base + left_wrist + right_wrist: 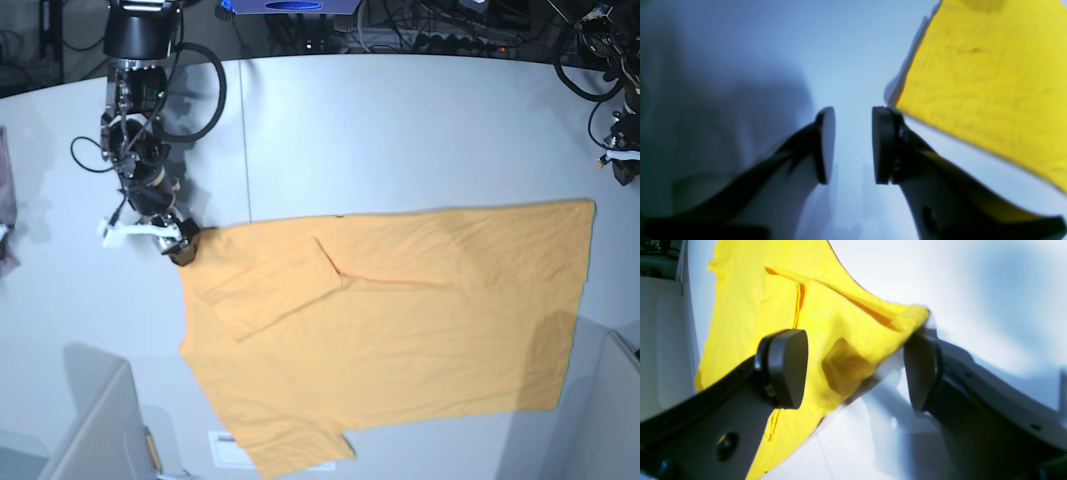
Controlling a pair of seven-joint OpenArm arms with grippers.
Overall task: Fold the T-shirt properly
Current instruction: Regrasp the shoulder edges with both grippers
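The orange-yellow T-shirt (400, 310) lies spread flat on the grey table (400, 130), with one sleeve (270, 285) folded in over its body. My right gripper (182, 245) stands at the shirt's upper left corner. In the right wrist view its jaws are wide open, and the T-shirt's (750, 316) raised edge lies between and below them, close to the right finger (922, 373). My left gripper (853, 145) is open over bare table, holding nothing, with the T-shirt (990, 83) just to its right. In the base view the left arm (622, 150) is at the far right edge, above the shirt's corner.
A pinkish-mauve cloth (5, 200) shows at the table's left edge. Grey panels rise at the front left (100, 430) and front right (615, 420). A white label (225, 450) lies near the shirt's lower sleeve. Cables run along the back edge.
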